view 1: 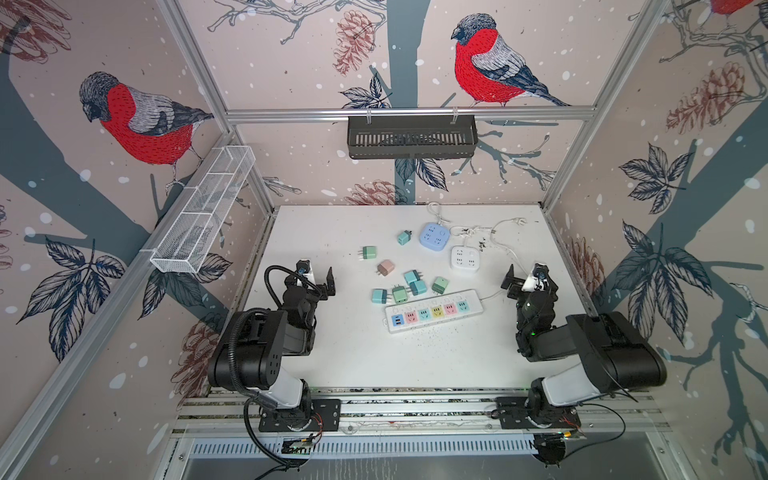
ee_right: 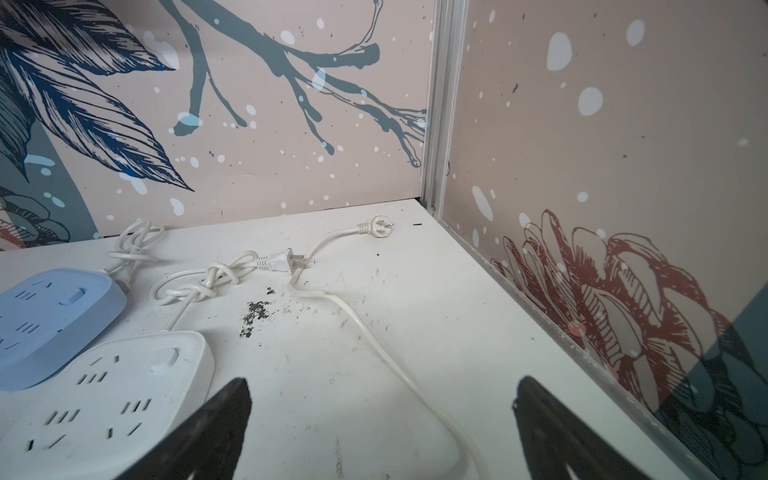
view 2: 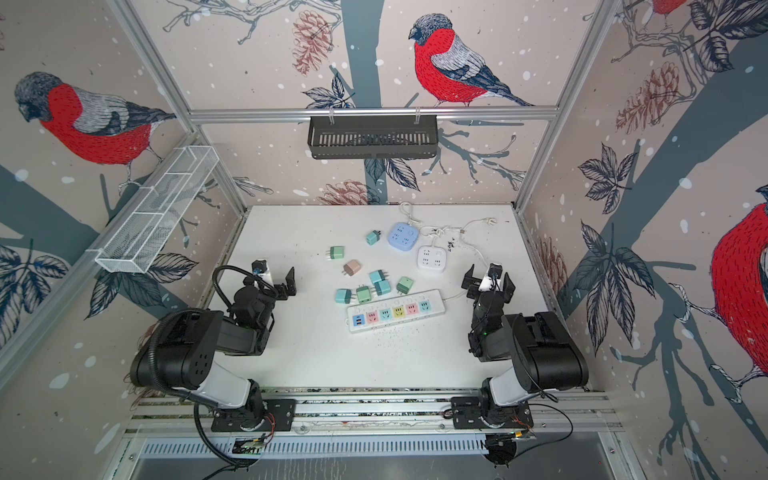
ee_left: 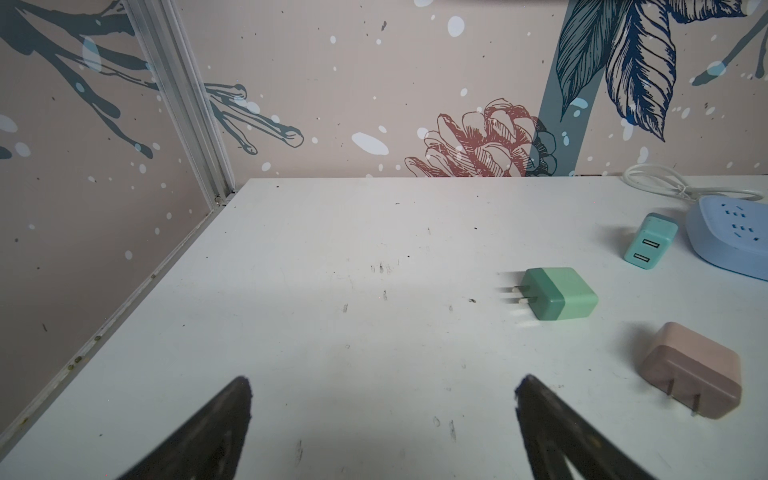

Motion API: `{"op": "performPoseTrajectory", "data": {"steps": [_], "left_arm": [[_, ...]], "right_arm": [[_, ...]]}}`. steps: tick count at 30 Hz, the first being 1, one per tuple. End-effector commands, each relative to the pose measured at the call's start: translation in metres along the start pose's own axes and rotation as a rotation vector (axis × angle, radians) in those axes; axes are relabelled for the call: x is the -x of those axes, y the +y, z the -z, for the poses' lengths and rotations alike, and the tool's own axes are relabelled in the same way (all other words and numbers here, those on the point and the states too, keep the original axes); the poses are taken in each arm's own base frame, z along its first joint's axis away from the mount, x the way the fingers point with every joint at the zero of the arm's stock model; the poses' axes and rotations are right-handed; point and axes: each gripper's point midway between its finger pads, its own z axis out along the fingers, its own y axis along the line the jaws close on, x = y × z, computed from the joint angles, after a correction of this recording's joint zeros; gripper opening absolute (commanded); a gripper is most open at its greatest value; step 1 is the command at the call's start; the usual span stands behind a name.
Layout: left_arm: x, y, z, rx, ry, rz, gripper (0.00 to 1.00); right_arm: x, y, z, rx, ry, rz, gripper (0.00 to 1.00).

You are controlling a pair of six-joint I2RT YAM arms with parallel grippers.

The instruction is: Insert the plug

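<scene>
Several small plug adapters lie loose mid-table: a green plug (view 1: 369, 252) (ee_left: 559, 293), a pink plug (view 1: 385, 267) (ee_left: 692, 370), a teal plug (view 1: 403, 237) (ee_left: 650, 243), and a cluster (view 1: 417, 286) just behind the white power strip (view 1: 434, 311) with coloured sockets. A blue socket cube (view 1: 434, 236) (ee_right: 50, 324) and a white socket cube (view 1: 464, 258) (ee_right: 108, 395) sit further back. My left gripper (view 1: 316, 275) (ee_left: 382, 386) hovers open and empty left of the plugs. My right gripper (view 1: 525, 276) (ee_right: 382, 386) is open and empty, right of the strip, over its cord.
White cords (ee_right: 374, 332) with their own end plugs (ee_right: 378, 226) trail across the back right of the table. A wire basket (view 1: 203, 208) hangs on the left wall and a black basket (view 1: 411, 137) on the back rail. Walls close three sides.
</scene>
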Motion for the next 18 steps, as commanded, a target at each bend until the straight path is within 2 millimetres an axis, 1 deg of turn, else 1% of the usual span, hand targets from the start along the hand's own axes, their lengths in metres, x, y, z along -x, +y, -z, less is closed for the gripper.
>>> {"op": "performPoseTrajectory", "data": {"steps": [1,3,4,6,7,8,9,10,11,12,14,15,16,17,18], "left_arm": [[0.026,-0.009,0.012,-0.050,-0.101,-0.021,0.98],[0.040,-0.013,0.022,-0.070,-0.123,-0.032,0.98],[0.050,-0.010,0.026,-0.051,-0.133,-0.019,0.98],[0.066,0.005,0.027,0.026,-0.126,0.085,0.98],[0.075,0.007,0.028,0.036,-0.130,0.132,0.98],[0.085,0.003,0.030,0.012,-0.131,0.150,0.98],[0.092,0.001,0.032,-0.006,-0.136,0.171,0.98],[0.101,-0.005,0.035,-0.038,-0.138,0.194,0.98],[0.112,-0.013,0.040,-0.090,-0.156,0.225,0.98],[0.124,-0.023,0.046,-0.157,-0.191,0.247,0.98],[0.155,-0.047,0.063,-0.325,-0.280,0.293,0.99],[0.164,-0.055,0.067,-0.382,-0.283,0.303,0.98],[0.171,-0.063,0.070,-0.433,-0.270,0.319,0.98],[0.169,-0.066,0.069,-0.453,-0.228,0.360,0.98],[0.167,-0.064,0.067,-0.442,-0.210,0.386,0.98]], "right_arm": [[0.022,-0.015,0.007,-0.125,-0.057,-0.008,0.99],[0.035,-0.023,0.012,-0.220,-0.056,-0.013,1.00],[0.040,-0.026,0.014,-0.253,-0.049,-0.040,0.99],[0.050,-0.026,0.013,-0.254,-0.028,-0.085,1.00],[0.055,-0.026,0.014,-0.254,-0.018,-0.121,1.00],[0.063,-0.026,0.014,-0.246,-0.014,-0.169,1.00],[0.066,-0.024,0.014,-0.229,0.005,-0.205,1.00],[0.075,-0.022,0.013,-0.201,0.018,-0.276,1.00],[0.074,-0.018,0.014,-0.167,0.078,-0.339,0.99],[0.082,-0.013,0.014,-0.116,0.098,-0.359,0.99],[0.100,-0.008,0.020,-0.008,0.032,-0.417,0.99],[0.102,-0.007,0.024,0.040,0.009,-0.456,0.99],[0.105,-0.008,0.030,0.084,-0.017,-0.511,1.00],[0.107,-0.010,0.038,0.119,-0.056,-0.572,1.00],[0.108,-0.014,0.046,0.150,-0.101,-0.609,1.00]]}}
